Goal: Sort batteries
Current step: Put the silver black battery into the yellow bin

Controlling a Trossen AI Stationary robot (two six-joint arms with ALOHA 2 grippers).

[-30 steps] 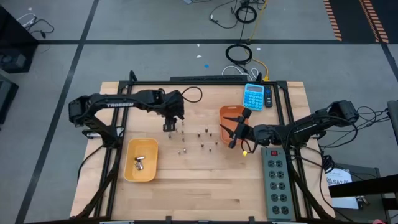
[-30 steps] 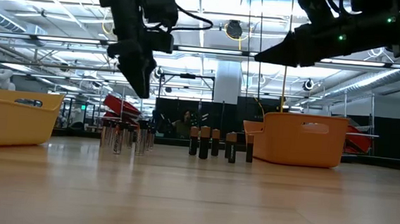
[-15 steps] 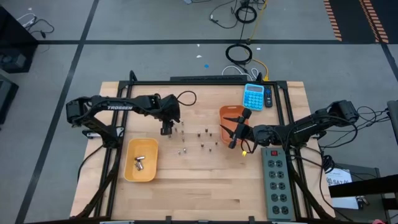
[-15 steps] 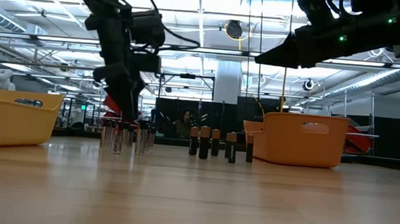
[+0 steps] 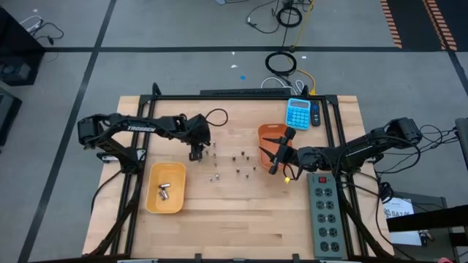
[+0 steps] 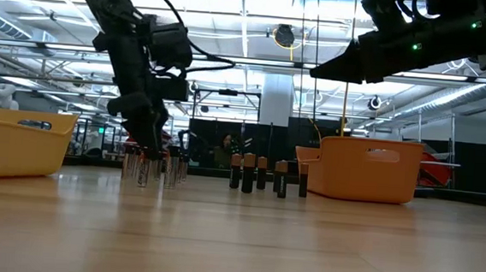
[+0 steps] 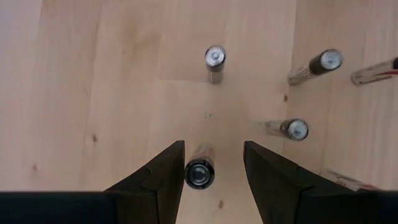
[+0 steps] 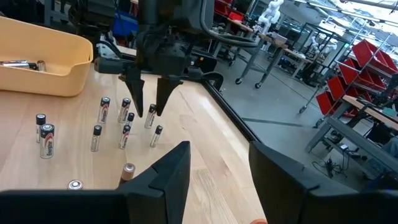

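Several small batteries point(image 5: 234, 164) stand upright on the wooden table: silvery ones point(image 6: 153, 164) on the left, dark ones point(image 6: 257, 173) beside them. My left gripper point(image 7: 214, 146) is open and points steeply down among the silvery ones point(image 5: 196, 153). Its fingers stand on either side of one upright battery point(image 7: 199, 173), which is nearer to one finger. My right gripper point(image 8: 219, 149) is open with nothing between its fingers. It hangs level above the orange bin point(image 5: 272, 139). The yellow bin point(image 5: 166, 197) holds a few batteries.
A blue calculator point(image 5: 297, 113) lies at the far edge and a power strip point(image 5: 325, 212) along the right side. More standing batteries point(image 7: 215, 57) point(image 7: 293, 129) crowd close round my left gripper. Bare wood stretches toward the near edge.
My left gripper has come down from above the silvery batteries to their height, shifting slightly toward the table's near left. Its fingers have kept the same gap. The batteries have kept their places.
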